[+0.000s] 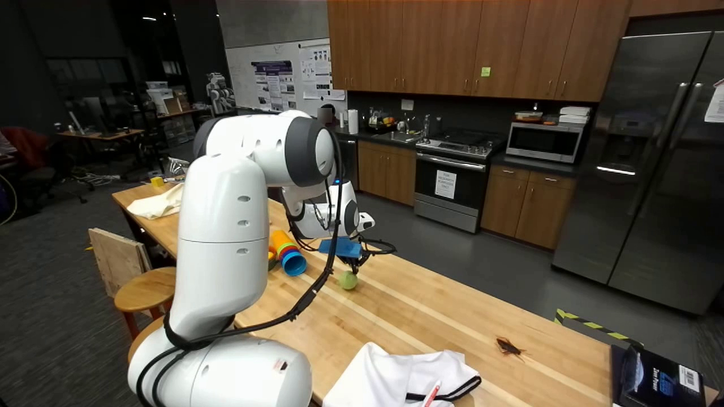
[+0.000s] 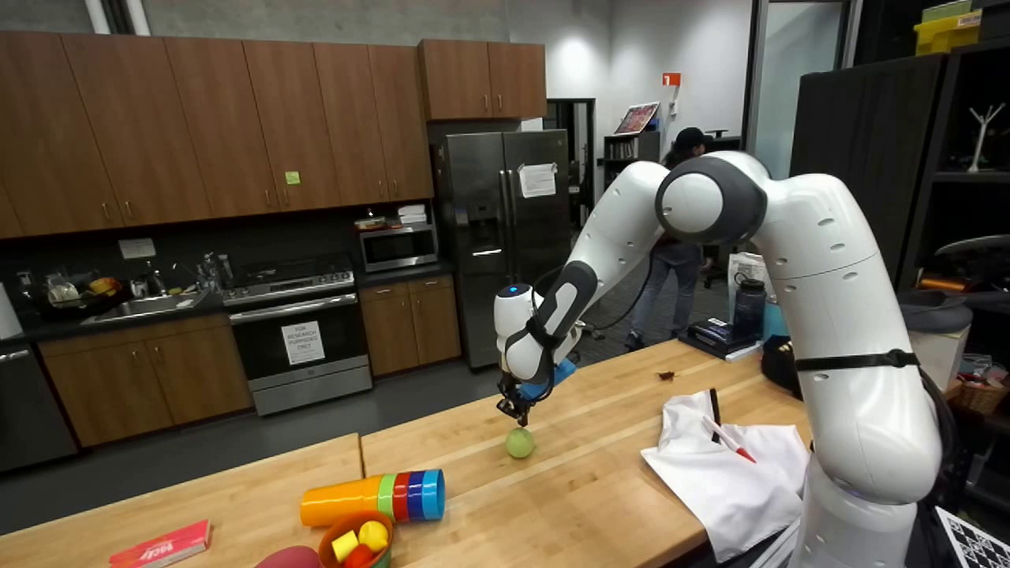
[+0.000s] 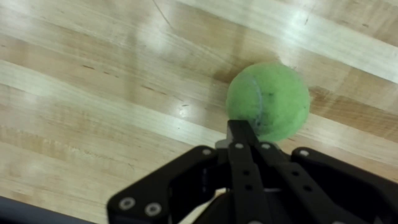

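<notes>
Your black two-fingered gripper [image 3: 244,130] points down with its fingers [image 3: 241,161] drawn fully together, nothing gripped between them. The wrist view shows you a dark fingertip overlapping the edge of a fuzzy yellow-green tennis ball [image 3: 273,96], with its pale curved seam visible only here; you cannot tell whether they touch. Both exterior views show you the ball resting below the gripper on a pale striped wooden table [image 2: 607,473]. Farther out, both include a sideways stack of nested multicoloured plastic cups [image 2: 394,497] and a rumpled white cloth [image 1: 390,370]. A flat pinkish-red box [image 2: 162,547] appears to you solely in an exterior view, as does a cream-coloured cloth [image 1: 157,202] in an exterior view.
</notes>
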`<control>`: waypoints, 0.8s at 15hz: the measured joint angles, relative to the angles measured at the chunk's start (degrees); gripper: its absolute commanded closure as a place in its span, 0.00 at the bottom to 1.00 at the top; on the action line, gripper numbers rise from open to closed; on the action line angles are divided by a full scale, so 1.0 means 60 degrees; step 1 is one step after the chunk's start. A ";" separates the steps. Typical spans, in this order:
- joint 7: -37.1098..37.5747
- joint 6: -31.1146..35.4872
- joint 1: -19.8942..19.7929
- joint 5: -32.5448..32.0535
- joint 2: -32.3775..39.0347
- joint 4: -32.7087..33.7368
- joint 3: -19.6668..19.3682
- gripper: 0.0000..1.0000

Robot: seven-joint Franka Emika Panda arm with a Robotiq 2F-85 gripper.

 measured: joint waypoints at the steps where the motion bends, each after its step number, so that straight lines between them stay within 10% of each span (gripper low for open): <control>1: -0.0010 -0.0006 -0.0047 0.0120 -0.0140 -0.0145 0.0081 1.00; 4: -0.0027 -0.0003 -0.0181 0.0412 -0.0561 -0.0434 0.0270 0.95; 6: -0.0092 0.0051 -0.0296 0.0755 -0.0838 -0.0463 0.0455 0.70; 7: -0.0202 0.0107 -0.0366 0.1048 -0.0982 -0.0446 0.0595 0.70; 8: -0.0433 0.0148 -0.0458 0.1522 -0.1109 -0.0393 0.0827 0.91; 10: -0.1212 0.0142 -0.0664 0.2514 -0.1257 -0.0182 0.1396 0.78; 11: -0.1333 0.0139 -0.0689 0.2673 -0.1277 -0.0107 0.1541 0.47; 12: -0.1345 0.0139 -0.0689 0.2699 -0.1277 -0.0079 0.1607 0.45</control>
